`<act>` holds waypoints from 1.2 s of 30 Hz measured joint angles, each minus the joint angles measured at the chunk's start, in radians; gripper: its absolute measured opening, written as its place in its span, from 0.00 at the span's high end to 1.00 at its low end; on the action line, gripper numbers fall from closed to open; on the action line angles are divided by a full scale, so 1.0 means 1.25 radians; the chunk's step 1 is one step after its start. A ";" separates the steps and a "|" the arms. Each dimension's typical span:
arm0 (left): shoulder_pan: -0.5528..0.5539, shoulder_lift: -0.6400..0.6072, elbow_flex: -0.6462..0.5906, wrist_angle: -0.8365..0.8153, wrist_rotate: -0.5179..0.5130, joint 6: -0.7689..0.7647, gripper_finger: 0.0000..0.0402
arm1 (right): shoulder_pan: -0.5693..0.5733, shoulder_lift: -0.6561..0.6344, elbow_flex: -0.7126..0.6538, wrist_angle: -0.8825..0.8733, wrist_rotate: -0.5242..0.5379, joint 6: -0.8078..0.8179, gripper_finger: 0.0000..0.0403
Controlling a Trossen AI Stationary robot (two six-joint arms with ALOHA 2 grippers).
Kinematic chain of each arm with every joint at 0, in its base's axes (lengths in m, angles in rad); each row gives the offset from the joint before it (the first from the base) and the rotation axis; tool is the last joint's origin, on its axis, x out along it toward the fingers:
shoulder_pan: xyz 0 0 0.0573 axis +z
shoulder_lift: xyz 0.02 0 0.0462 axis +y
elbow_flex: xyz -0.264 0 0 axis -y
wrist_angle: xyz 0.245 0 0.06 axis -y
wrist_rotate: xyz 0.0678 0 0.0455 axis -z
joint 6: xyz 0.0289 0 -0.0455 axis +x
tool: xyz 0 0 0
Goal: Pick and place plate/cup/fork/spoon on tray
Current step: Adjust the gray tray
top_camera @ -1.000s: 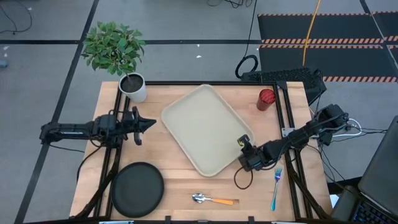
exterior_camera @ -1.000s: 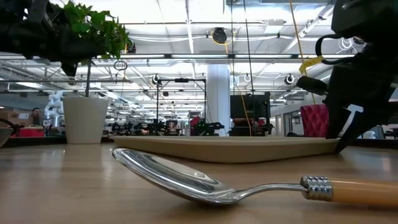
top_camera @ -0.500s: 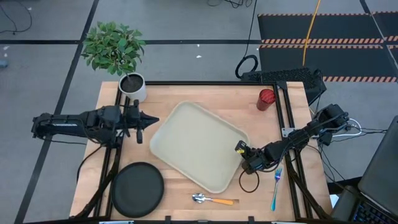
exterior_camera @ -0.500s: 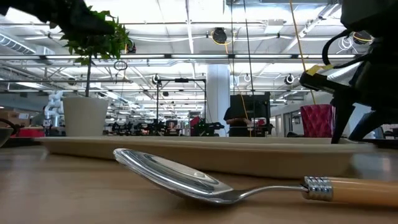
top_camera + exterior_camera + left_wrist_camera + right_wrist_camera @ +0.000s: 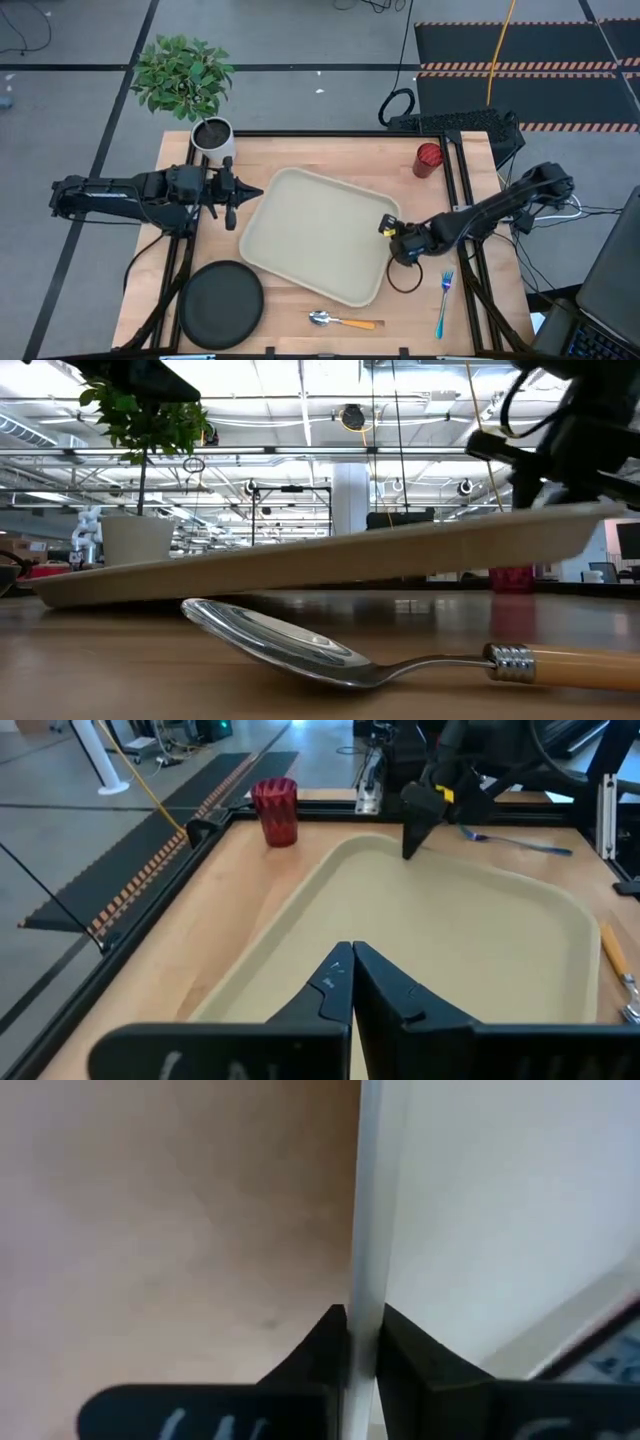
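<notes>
The beige tray lies mid-table. Its right side is raised and its left side rests on the wood, as the low view shows. My right gripper is shut on the tray's right rim. My left gripper is shut, with its tips high above the tray's far left corner. The black plate lies at the near left. The orange-handled spoon lies near the front edge. The blue-handled fork lies at the near right. The red cup stands at the far right. My right gripper pinches the tray's rim between its two fingers, near the tray's far right corner. It comes steeply down from the table's right. That side of the tray is lifted off the table; the left side stays down. My left gripper's shut tips hang high above the tray's rim; they do not touch it.
A white pot with a green plant stands at the far left, close behind my left arm. Black frame rails run along the table's right side. Bare wood shows between the tray and the cup.
The tray has turned counterclockwise as seen from above and slid a little toward the table's left and near edges. Its right side has risen off the wood. My right gripper has kept its hold and gone up. My left gripper has moved right toward the tray's corner.
</notes>
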 joint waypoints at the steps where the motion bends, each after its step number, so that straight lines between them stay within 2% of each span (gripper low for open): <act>1: 0.000 0.000 0.000 0.000 0.000 0.000 0.98 | -0.010 -0.002 0.005 -0.001 0.002 -0.032 0.96; 8: 0.000 0.000 0.000 0.001 0.013 -0.010 0.99 | -0.089 0.007 0.008 0.002 0.011 -0.264 0.96; 16: -0.020 0.000 0.000 -0.003 0.014 -0.018 0.99 | -0.170 0.006 0.009 0.002 0.029 -0.398 0.96; 22: -0.047 0.000 0.000 -0.003 0.015 -0.021 0.97 | -0.214 0.006 0.009 0.000 0.028 -0.440 0.96; 28: -0.072 0.000 0.000 -0.003 0.014 -0.023 0.99 | -0.231 0.006 0.005 -0.002 0.028 -0.423 0.95; 36: -0.091 0.000 0.000 -0.004 0.014 -0.035 0.95 | -0.231 0.007 -0.019 -0.008 0.030 -0.361 0.77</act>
